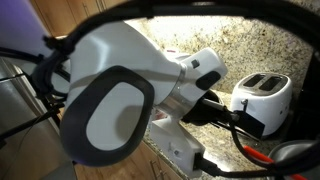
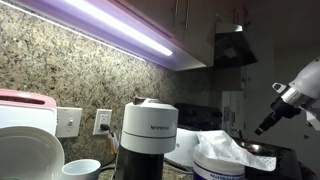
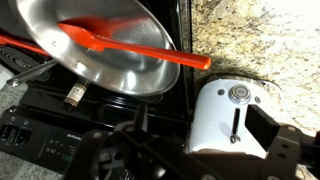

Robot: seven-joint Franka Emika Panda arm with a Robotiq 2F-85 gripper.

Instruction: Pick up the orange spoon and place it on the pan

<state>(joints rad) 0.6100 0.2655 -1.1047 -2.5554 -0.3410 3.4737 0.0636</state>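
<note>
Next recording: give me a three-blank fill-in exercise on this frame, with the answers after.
1. The orange spoon lies across the ____.
2. That vessel sits on a black ____.
3. The toaster beside it is coloured ____.
Missing words: pan; stove; white.

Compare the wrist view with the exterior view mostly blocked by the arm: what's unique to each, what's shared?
Wrist only: a clear view of the pan on a black stove, the orange spoon lying across it, handle past the rim. Exterior only: the robot arm up close, filling most of the frame; an orange sliver low right may be the spoon. Both: the pan, the white toaster and granite counter.
</note>
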